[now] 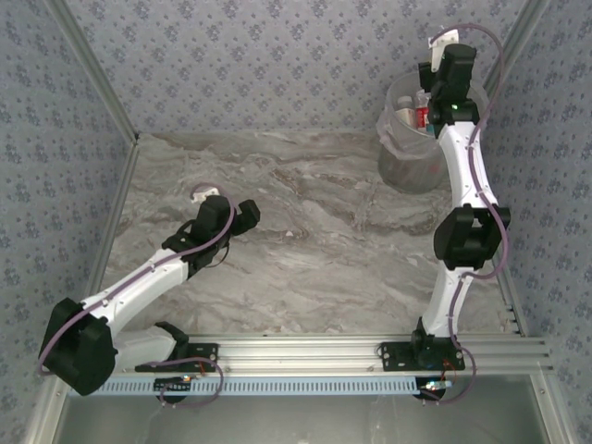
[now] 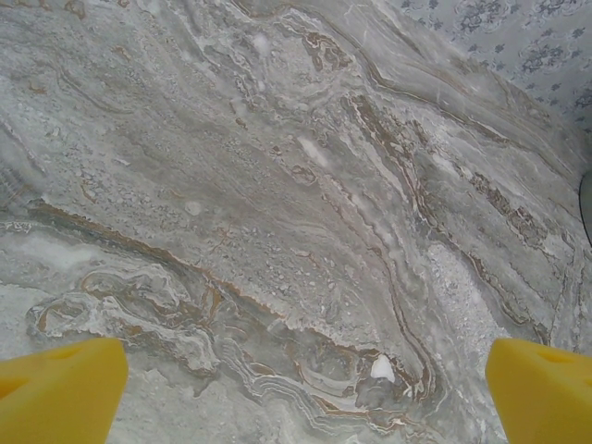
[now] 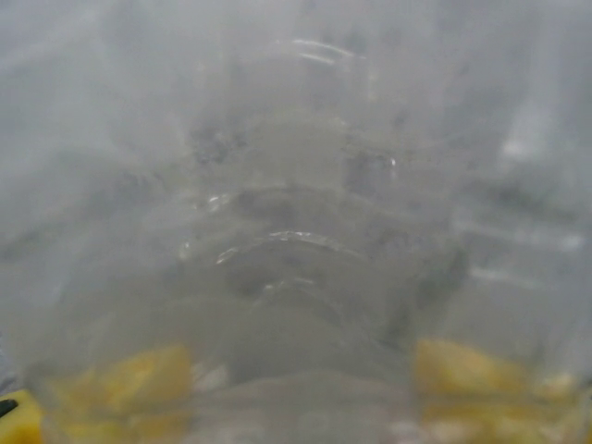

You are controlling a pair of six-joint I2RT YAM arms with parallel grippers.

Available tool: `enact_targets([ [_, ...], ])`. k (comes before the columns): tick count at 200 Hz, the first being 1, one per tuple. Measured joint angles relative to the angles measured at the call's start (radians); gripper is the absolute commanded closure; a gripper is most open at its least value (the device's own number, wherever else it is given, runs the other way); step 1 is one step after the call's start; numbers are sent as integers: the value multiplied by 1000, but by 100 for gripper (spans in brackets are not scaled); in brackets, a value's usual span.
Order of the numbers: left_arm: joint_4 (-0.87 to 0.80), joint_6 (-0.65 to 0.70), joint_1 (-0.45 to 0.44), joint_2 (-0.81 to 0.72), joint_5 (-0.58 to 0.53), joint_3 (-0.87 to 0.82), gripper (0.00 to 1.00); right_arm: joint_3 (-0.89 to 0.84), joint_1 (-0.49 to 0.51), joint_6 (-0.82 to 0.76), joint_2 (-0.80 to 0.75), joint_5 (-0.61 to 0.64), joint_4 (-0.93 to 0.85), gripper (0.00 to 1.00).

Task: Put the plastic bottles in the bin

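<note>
My right gripper hangs over the mouth of the bin, a round translucent wastebasket with a bag liner, at the far right of the table. In the right wrist view a clear ribbed plastic bottle spans the gap of that gripper, and its yellow fingers show blurred through the plastic on both sides. Other plastic bottles with red and white parts lie inside the bin. My left gripper stands open over the bare marble table, nothing between its yellow fingers.
Patterned walls close the table at the back and both sides. The bin stands in the far right corner against the wall. An aluminium rail with both arm bases runs along the near edge.
</note>
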Motion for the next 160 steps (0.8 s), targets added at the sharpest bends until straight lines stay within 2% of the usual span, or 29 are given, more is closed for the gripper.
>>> enact_targets([
  [59, -5, 0, 0, -14, -4, 0, 0, 98, -22, -11, 92, 64, -90, 28],
  [105, -8, -1, 0, -38, -17, -3, 1, 163, -52, 23, 172, 89, -198, 15],
  [123, -9, -1, 0, -39, -24, -3, 0, 202, -71, 57, 189, 52, -259, 15],
  [160, -14, -1, 0, -39, -26, -4, 1, 225, -84, 131, 173, -130, -358, 14],
])
